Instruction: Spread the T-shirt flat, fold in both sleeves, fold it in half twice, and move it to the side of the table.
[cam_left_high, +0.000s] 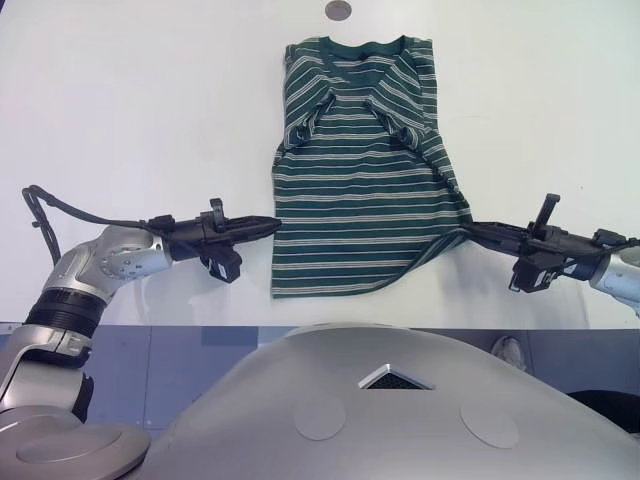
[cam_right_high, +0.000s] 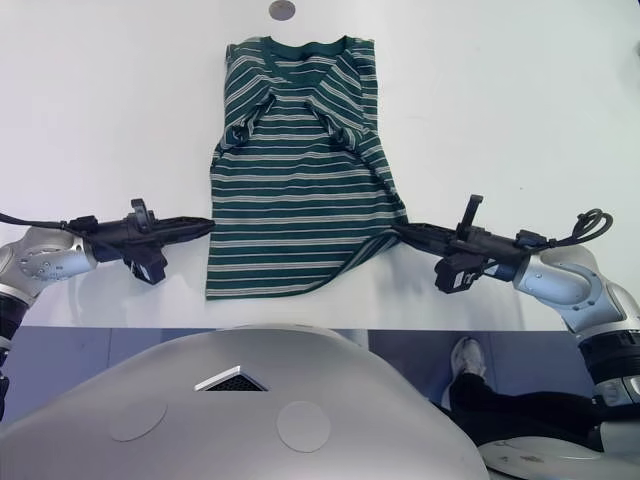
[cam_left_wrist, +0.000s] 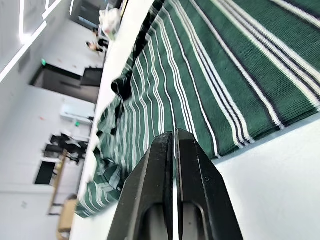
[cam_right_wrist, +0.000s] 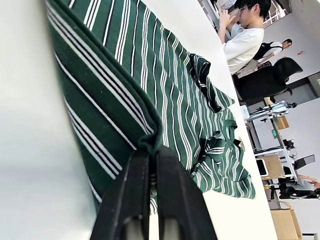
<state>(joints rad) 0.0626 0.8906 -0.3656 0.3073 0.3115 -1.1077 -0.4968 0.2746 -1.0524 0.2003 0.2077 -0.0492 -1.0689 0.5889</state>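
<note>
Though flat, T-shirt (cam_left_high: 365, 170) in right jaws.

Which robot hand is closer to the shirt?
Right. The right gripper pinches the shirt at its right edge; the left gripper sits shut beside its left edge, holding nothing.

Silver and black
Metallic left arm (cam_left_high: 105, 258) and right arm (cam_right_high: 560, 275), slim black left gripper (cam_left_high: 274, 225) and right gripper (cam_right_high: 398, 229), looped black cables (cam_left_high: 35, 195)

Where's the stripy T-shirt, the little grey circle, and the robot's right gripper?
T-shirt (cam_left_high: 360, 190): left eye view, middle of its striped front.
grey circle (cam_left_high: 338, 10): left eye view, its centre.
right gripper (cam_left_high: 469, 228): left eye view, tip of its shut jaws.
</note>
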